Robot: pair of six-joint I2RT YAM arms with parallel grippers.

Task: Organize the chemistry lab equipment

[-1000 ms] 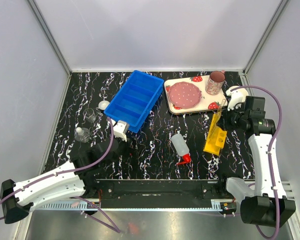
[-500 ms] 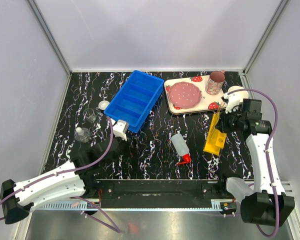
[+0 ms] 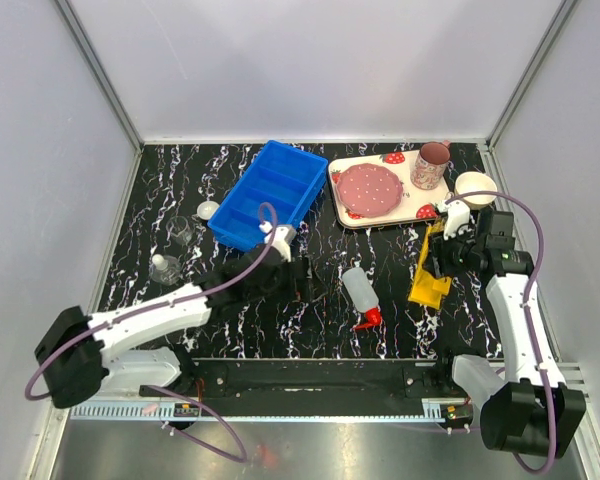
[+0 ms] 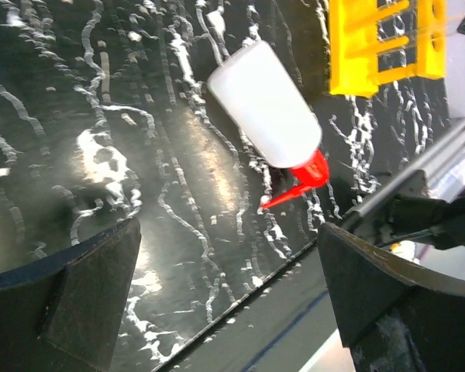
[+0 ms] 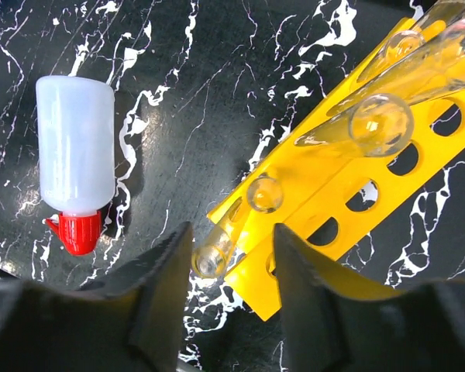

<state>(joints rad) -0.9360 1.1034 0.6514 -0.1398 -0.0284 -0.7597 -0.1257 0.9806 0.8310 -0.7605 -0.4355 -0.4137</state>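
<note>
Near the counter's middle, the left arm has swung in from the near left corner, its claw point(image 4: 229, 248) spread wide just short of the toppled squeeze bottle point(image 3: 358, 289), a likely pick-up. The right arm has sunk lower at the right; its claw point(image 5: 232, 232) has begun to part above the yellow rack point(image 3: 427, 285), gripping nothing. The rack lies tilted near the right edge, thin clear tubes point(image 5: 372, 120) slanting through its holes. The blue bin point(image 3: 270, 192) shows nothing inside; beakers point(image 3: 180, 230) and tiny dish point(image 3: 208, 210) wait by the left edge. The tray point(image 3: 380, 160) carries a pink mug point(image 3: 432, 165).
</note>
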